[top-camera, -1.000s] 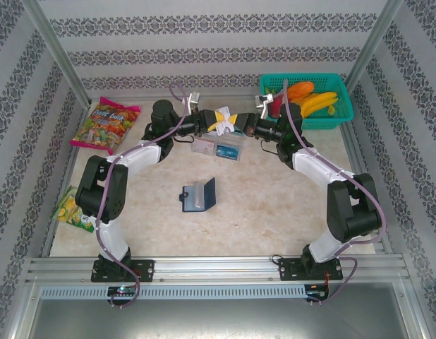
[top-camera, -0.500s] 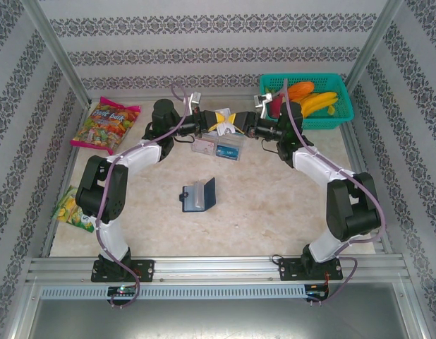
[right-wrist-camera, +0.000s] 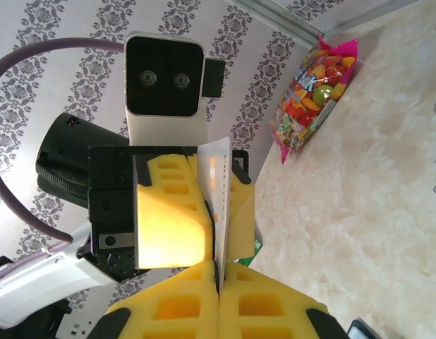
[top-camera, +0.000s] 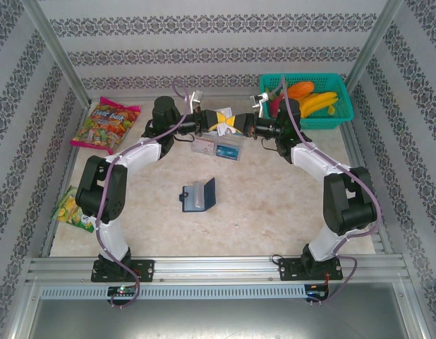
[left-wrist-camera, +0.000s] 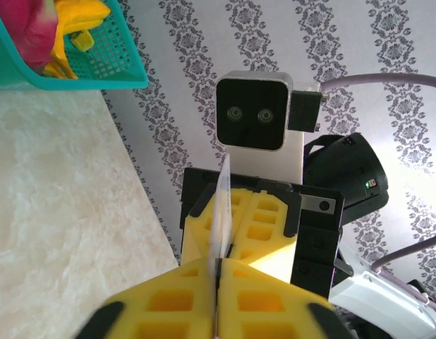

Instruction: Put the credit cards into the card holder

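Observation:
A white credit card (top-camera: 222, 115) is held edge-on in the air near the back wall, between both grippers. My left gripper (top-camera: 215, 123) and right gripper (top-camera: 236, 122) meet tip to tip there. In the left wrist view the card (left-wrist-camera: 220, 205) runs out from between my shut left gripper (left-wrist-camera: 218, 265) into the right gripper's yellow pads (left-wrist-camera: 264, 219). In the right wrist view the card (right-wrist-camera: 216, 176) is pinched in my right gripper (right-wrist-camera: 218, 267). Two more credit cards, a pale one (top-camera: 202, 147) and a teal-blue one (top-camera: 230, 150), lie on the table. The dark card holder (top-camera: 199, 195) lies open mid-table.
A teal mesh basket (top-camera: 343, 113) with fruit stands at the back right, close behind the right arm. A candy bag (top-camera: 105, 126) lies at the back left and a snack packet (top-camera: 71, 210) at the left edge. Patterned walls close in the table.
The right gripper's jaws tightened slightly on the white card. The right arm has shifted slightly left and its elbow has drawn in. The left arm has barely moved.

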